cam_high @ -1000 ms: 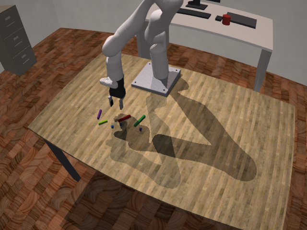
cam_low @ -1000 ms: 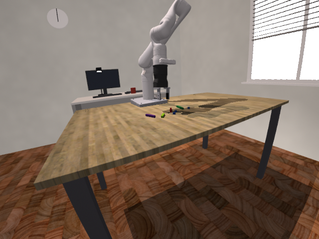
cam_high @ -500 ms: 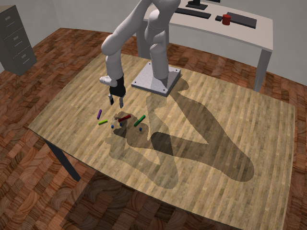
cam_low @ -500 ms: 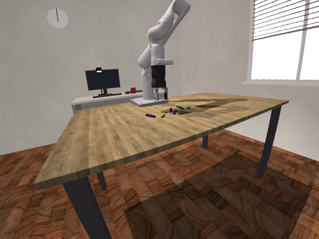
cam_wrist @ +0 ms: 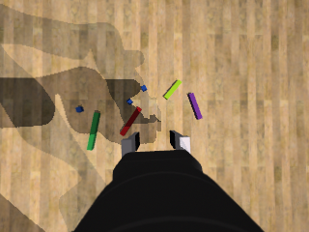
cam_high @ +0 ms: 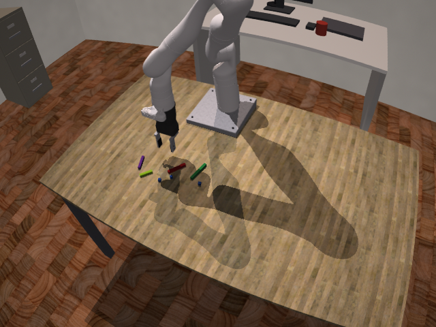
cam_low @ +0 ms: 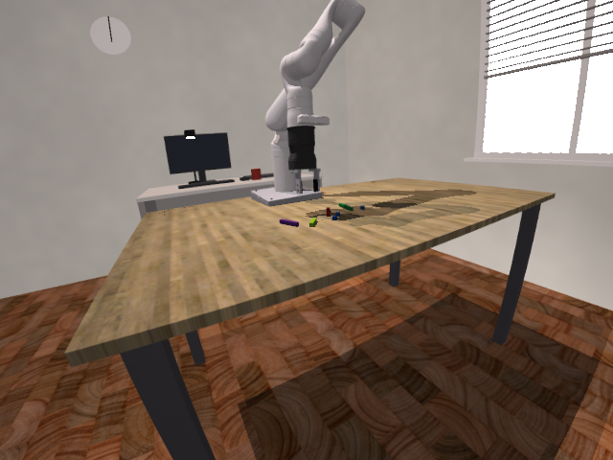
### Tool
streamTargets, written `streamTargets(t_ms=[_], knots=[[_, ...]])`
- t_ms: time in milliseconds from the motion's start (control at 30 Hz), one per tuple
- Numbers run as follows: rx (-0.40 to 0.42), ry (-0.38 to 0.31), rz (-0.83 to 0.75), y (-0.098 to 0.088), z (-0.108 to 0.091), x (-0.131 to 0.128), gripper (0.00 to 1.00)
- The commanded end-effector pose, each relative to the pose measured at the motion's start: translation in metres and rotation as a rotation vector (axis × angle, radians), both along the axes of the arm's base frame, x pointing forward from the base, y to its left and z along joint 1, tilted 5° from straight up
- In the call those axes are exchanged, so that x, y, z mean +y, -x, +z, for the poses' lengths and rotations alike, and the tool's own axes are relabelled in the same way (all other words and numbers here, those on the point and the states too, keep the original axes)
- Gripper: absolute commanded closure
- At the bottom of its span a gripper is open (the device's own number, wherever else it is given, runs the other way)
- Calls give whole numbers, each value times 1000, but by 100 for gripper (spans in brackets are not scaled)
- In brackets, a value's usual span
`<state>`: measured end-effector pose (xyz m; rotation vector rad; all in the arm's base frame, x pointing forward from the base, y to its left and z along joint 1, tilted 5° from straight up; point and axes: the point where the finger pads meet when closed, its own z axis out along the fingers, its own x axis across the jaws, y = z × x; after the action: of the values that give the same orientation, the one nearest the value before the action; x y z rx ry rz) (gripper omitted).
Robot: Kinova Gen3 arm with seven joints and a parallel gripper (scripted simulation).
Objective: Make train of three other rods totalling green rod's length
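Observation:
My gripper (cam_high: 165,143) is open and empty, hanging above the table behind the rods; it also shows in the wrist view (cam_wrist: 155,141) and in the exterior view (cam_low: 306,184). On the table lie a green rod (cam_high: 198,171) (cam_wrist: 94,130), a red rod (cam_high: 176,167) (cam_wrist: 130,121), a lime rod (cam_high: 146,173) (cam_wrist: 172,89) and a purple rod (cam_high: 141,162) (cam_wrist: 194,105). Three small blue rods lie near them: two close together by the red rod's end (cam_high: 159,180) (cam_high: 171,176) and one in front of the green rod (cam_high: 199,183) (cam_wrist: 79,109). All rods lie apart from each other.
The arm's grey base plate (cam_high: 221,112) stands at the back of the table. The arm's shadow falls over the red, green and blue rods. A desk (cam_high: 309,35) with a monitor and a red cup stands behind the table.

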<state>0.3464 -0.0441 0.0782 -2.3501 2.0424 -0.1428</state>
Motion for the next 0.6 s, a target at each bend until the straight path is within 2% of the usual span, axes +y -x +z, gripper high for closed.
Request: streamTargets(t_ms=[0,567], knots=[[1,-7,-11,3,0,-3,0],[5,-19,-28,10,-1,-6,0]])
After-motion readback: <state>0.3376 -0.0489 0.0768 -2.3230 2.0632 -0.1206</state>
